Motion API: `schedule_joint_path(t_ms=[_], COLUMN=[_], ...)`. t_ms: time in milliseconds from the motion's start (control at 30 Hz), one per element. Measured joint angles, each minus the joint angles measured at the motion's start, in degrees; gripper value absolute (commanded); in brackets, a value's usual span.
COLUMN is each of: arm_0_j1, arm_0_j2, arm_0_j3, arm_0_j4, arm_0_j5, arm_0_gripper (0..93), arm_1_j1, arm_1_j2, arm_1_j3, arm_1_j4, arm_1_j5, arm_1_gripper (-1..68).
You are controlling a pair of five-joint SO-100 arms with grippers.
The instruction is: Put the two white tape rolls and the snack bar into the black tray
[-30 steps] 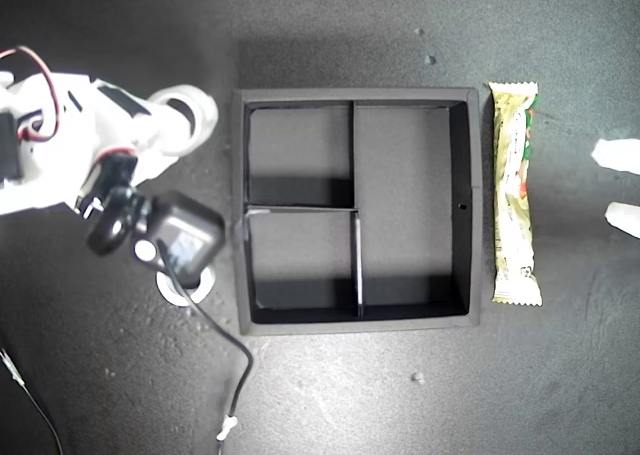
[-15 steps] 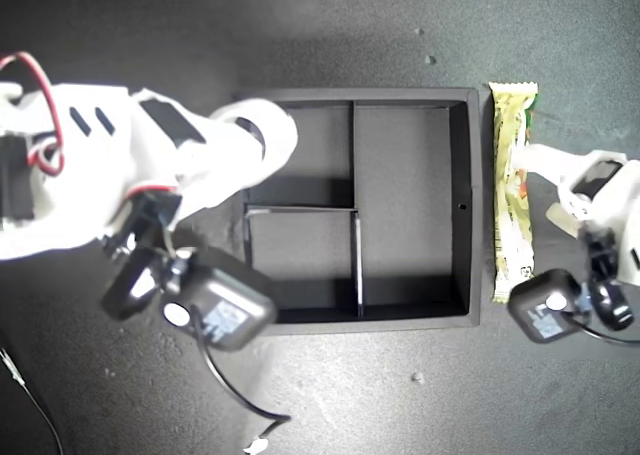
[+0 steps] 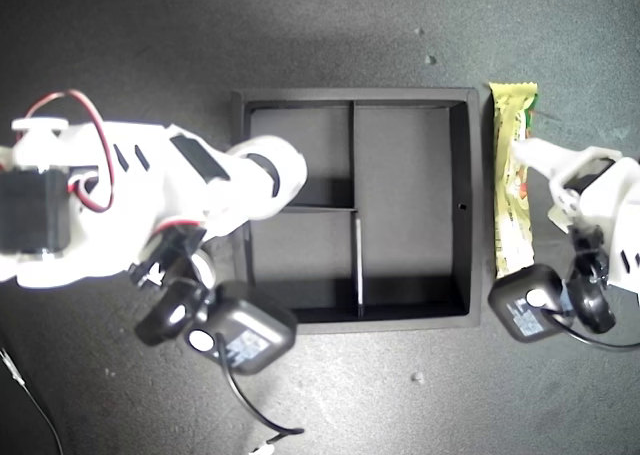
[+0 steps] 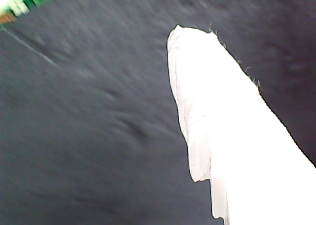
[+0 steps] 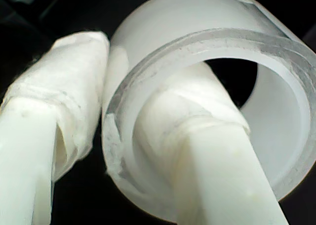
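My second claw [image 5: 116, 86] is clamped on a white tape roll [image 5: 276, 111]. One taped finger [image 5: 197, 151] passes through the roll's hollow centre and the other presses the outside of its wall. In the exterior view this claw [image 3: 270, 170] hangs over the black tray [image 3: 476, 205], above the upper of the two small compartments on that view's left. I cannot tell whether the roll touches the tray floor, because the arm's white shell covers most of it from above.

My first claw [image 3: 538, 185] stands apart and holds nothing. Its upper finger [image 3: 535, 157] overlaps the edge of the snack bar [image 3: 510, 225]; from above I cannot tell whether it touches the wrapper or is above it. The first wrist view shows only one white finger [image 4: 222, 111] over the blurred dark surface [image 4: 98, 136], with a sliver of the bar's green print [image 4: 19, 0] cut off at the frame's edge.

The snack bar lies on the surface just outside the tray's wall on the exterior view's right, parallel to it. The first arm's black camera block [image 3: 525, 305] hides its lower end. All three tray compartments that show are bare, though the second arm hides part of both small ones. That arm also covers a wide stretch of surface on the exterior view's left, and I cannot make out the other tape roll.
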Motion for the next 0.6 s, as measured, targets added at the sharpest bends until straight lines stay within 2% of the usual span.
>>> schedule_joint_path(t_ms=[100, 200, 433, 600], arm_0_j1=[0.00, 0.00, 0.00, 1.41], arm_0_j2=[0.00, 0.00, -0.53, -4.22], arm_0_j3=[0.00, 0.00, 0.00, -1.67], arm_0_j4=[0.00, 0.00, 0.00, 0.00], arm_0_j5=[0.00, 0.00, 0.09, 0.09], arm_0_gripper=[0.1, 0.1, 0.1, 0.1], arm_1_j1=[-0.09, 0.35, 0.00, 1.05], arm_1_j2=[0.00, 0.00, 0.00, 0.00], arm_1_j3=[-0.70, -0.70, 6.42, 10.63], arm_1_j4=[1.32, -0.53, -5.10, -11.60], arm_1_j5=[13.18, 13.89, -23.47, -37.62], arm_1_gripper=[22.9, 23.2, 21.2, 19.5])
